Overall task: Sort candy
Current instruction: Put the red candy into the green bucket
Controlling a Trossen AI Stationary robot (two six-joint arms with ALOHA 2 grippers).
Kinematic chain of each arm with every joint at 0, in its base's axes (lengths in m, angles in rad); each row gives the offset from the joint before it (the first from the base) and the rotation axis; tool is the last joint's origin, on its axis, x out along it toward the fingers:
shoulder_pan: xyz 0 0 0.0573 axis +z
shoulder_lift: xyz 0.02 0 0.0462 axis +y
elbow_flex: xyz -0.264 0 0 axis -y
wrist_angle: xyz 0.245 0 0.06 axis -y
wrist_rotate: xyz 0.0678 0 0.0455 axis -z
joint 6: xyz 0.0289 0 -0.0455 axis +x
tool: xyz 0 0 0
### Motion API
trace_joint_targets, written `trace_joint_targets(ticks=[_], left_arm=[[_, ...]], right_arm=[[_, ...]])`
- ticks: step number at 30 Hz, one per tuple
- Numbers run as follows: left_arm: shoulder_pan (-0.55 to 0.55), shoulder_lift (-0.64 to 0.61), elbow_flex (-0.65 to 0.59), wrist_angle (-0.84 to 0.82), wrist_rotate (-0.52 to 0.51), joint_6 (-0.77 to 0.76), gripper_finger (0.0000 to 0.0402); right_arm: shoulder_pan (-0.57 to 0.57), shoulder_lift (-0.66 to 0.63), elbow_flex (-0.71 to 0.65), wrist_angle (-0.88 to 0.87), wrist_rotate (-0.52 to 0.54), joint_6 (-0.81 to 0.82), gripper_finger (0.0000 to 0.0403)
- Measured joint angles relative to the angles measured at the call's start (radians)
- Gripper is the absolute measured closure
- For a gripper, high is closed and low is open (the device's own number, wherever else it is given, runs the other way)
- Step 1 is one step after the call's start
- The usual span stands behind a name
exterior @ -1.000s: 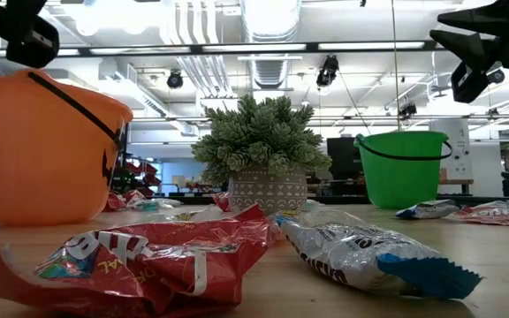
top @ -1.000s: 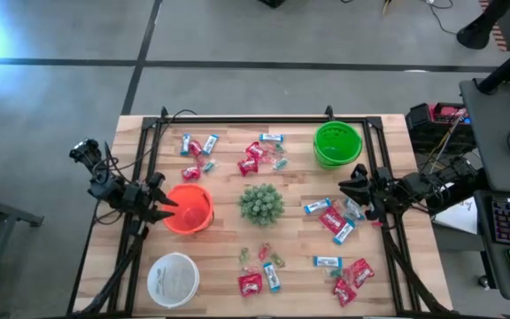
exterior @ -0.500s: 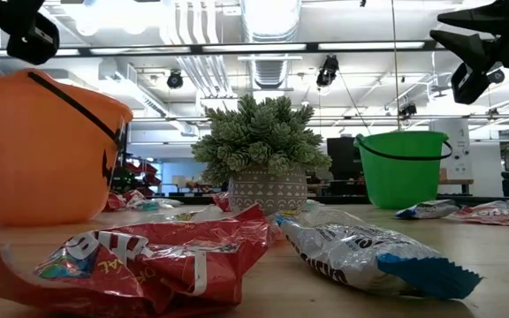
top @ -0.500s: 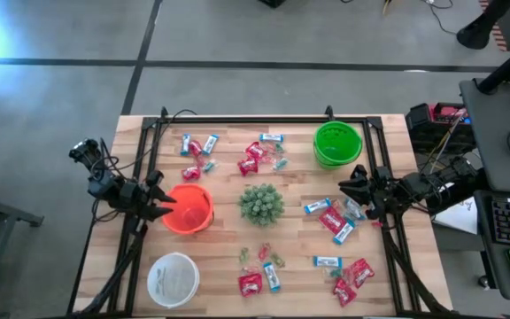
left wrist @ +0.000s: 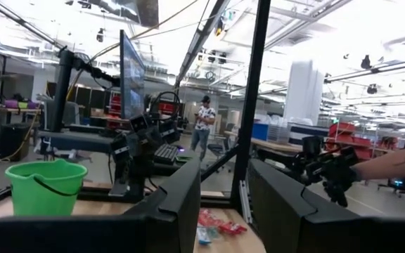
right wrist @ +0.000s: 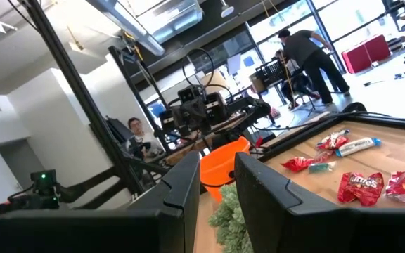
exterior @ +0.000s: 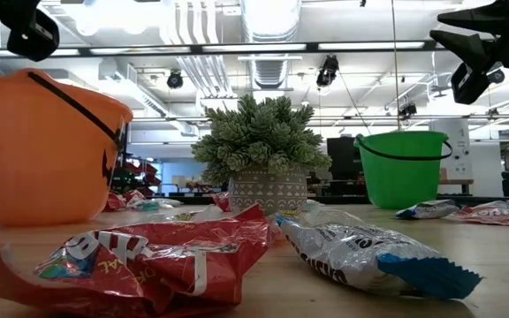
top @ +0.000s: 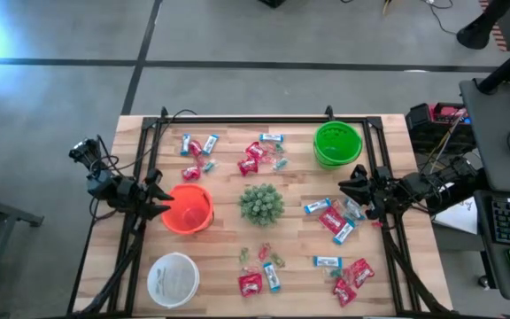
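Many pieces of candy (top: 253,158) lie scattered over the table (top: 224,266), none yet in a claw. At the left edge, the left claw (top: 163,206) hangs beside the orange bucket (top: 189,209), fingers parted a little with nothing between them. Its nearest sweets are the red and blue pieces (top: 195,146) just past the bucket toward the far edge, so the bucket's rim stands in the way of a straight reach. Below it sits the white bowl (top: 173,280).

In the middle, the spiky potted plant (top: 261,203) divides the table (not a thing to sort), with green pieces (top: 266,257) and a red packet (top: 250,283) on its near side.

To the right, the green bucket (top: 337,143) stands at the far corner. The right claw (top: 351,189) hovers with fingers slightly apart and empty, just beside a cluster of blue-and-white bars (top: 317,206) and a red packet (top: 332,221). These lie inward and nearward of it, long axes slanted across the table. This arm is probably the better placed for a first pick.
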Motion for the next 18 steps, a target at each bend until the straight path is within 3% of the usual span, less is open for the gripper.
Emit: trace_joint_targets(ticks=[5,8,14,18], left_arm=[[0.000,0.003,0.000,0.010,-0.005,-0.030,0.0299],[0.000,0.003,0.000,0.015,-0.064,-0.046,0.0299],[0.000,0.003,0.000,0.016,-0.258,-0.297,0.0299],[0.000,0.003,0.000,0.016,-0.262,-0.340,0.0299]], right_arm=[[0.000,0.000,0.000,0.000,0.000,0.007,0.0319],[0.000,0.000,0.000,0.000,0.000,0.008,0.0319],[0.000,0.000,0.000,0.000,0.000,0.008,0.0319],[0.000,0.000,0.000,0.000,0.000,0.008,0.0319]])
